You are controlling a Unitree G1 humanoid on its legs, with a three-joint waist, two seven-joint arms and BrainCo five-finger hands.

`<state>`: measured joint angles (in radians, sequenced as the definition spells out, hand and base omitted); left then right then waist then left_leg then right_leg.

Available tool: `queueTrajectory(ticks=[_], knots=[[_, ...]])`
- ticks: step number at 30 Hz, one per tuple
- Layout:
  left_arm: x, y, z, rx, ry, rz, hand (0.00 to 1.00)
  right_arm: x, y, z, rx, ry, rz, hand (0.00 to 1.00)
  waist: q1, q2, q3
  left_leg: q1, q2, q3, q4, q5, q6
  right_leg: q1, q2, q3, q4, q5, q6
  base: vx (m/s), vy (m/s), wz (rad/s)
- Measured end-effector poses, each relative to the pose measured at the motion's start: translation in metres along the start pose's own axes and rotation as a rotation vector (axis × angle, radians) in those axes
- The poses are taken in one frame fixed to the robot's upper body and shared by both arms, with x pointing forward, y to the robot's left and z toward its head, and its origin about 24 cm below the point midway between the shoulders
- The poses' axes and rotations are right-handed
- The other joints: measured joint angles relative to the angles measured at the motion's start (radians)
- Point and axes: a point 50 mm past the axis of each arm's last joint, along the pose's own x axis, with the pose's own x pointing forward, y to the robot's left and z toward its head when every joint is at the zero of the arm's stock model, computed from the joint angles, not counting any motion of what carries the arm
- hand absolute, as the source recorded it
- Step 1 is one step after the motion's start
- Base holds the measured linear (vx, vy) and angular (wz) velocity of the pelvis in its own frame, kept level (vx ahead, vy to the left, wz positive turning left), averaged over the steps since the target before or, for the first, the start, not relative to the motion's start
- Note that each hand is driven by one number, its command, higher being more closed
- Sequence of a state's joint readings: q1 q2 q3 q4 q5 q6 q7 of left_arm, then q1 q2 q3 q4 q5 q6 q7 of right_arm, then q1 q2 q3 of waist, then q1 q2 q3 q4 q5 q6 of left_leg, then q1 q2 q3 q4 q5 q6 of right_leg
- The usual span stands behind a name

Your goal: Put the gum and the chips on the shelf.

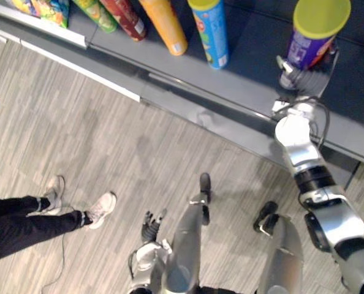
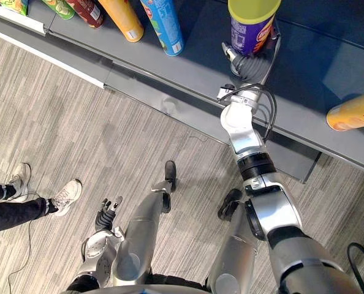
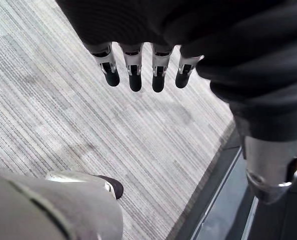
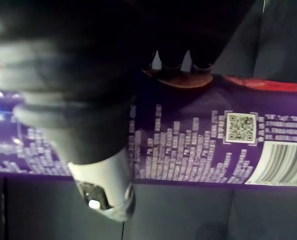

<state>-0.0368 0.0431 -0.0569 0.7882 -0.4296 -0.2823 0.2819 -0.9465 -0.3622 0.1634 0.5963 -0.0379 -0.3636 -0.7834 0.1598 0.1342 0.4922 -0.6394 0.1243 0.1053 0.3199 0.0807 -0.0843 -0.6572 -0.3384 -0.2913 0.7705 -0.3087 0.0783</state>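
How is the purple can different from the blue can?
The purple can is gripped by the right hand. The blue can stands free, and nothing touches it. The purple can is off by itself, while the blue can stands in a row next to an orange can. Both are round tubes with yellowish lids, at the dark shelf.

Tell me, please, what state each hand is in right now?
Left hand: open, holding nothing.
Right hand: closed around the purple chips can just above the shelf.
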Motion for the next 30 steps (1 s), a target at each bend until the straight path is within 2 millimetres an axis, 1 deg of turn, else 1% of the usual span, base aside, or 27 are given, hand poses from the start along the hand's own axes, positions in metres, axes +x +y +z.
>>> queueTrajectory(ticks=[2, 7, 9, 12, 19, 29, 30], knots=[[0.001, -0.002, 0.002, -0.003, -0.004, 0.001, 0.00, 0.003, -0.005, -0.002, -0.023, -0.004, 0.000, 1.00, 0.010, 0.004, 0.003, -0.008, 0.004, -0.001, 0.001, 0.000, 0.000, -0.007, 0.004, -0.002, 0.000, 0.000, 0.000, 0.04, -0.083, -0.02], [0.002, -0.001, 0.003, -0.005, -0.008, 0.018, 0.00, 0.005, -0.005, -0.002, -0.013, 0.000, 0.002, 1.00, 0.010, 0.007, 0.002, -0.039, 0.013, -0.003, 0.036, -0.018, -0.001, -0.023, 0.009, -0.002, 0.004, 0.000, 0.000, 0.03, -0.060, -0.02], [0.002, -0.001, 0.003, -0.006, -0.009, 0.020, 0.00, 0.003, -0.006, -0.009, -0.031, 0.024, 0.012, 1.00, 0.012, 0.007, 0.002, -0.043, 0.013, -0.002, 0.046, -0.024, 0.001, -0.024, 0.009, 0.000, 0.003, 0.000, 0.000, 0.03, -0.041, -0.02], [0.002, -0.001, 0.003, -0.006, -0.010, 0.024, 0.00, 0.002, -0.004, -0.011, -0.037, 0.032, 0.027, 1.00, 0.013, 0.007, 0.002, -0.054, 0.016, -0.002, 0.063, -0.035, 0.002, -0.026, 0.010, 0.001, 0.004, 0.000, 0.000, 0.03, -0.044, -0.03], [0.003, -0.003, 0.006, -0.007, -0.015, 0.022, 0.00, -0.001, -0.005, -0.016, -0.028, 0.063, 0.024, 1.00, 0.035, 0.007, 0.002, -0.071, 0.028, 0.008, 0.089, -0.049, 0.003, -0.042, 0.020, 0.012, 0.005, 0.000, -0.001, 0.03, -0.061, -0.06], [0.005, -0.003, 0.005, 0.002, -0.006, 0.038, 0.00, -0.006, -0.008, -0.022, -0.020, 0.064, 0.024, 1.00, 0.035, 0.007, 0.001, -0.067, 0.028, 0.015, 0.083, -0.049, 0.004, -0.035, 0.021, 0.011, -0.002, 0.002, -0.003, 0.02, -0.059, 0.00], [0.005, -0.002, 0.005, 0.003, -0.005, 0.045, 0.00, -0.006, -0.008, -0.022, -0.016, 0.060, 0.025, 0.00, 0.035, 0.007, 0.001, -0.067, 0.029, 0.015, 0.083, -0.049, 0.004, -0.035, 0.021, 0.010, -0.004, 0.003, -0.004, 0.03, -0.058, 0.00]])
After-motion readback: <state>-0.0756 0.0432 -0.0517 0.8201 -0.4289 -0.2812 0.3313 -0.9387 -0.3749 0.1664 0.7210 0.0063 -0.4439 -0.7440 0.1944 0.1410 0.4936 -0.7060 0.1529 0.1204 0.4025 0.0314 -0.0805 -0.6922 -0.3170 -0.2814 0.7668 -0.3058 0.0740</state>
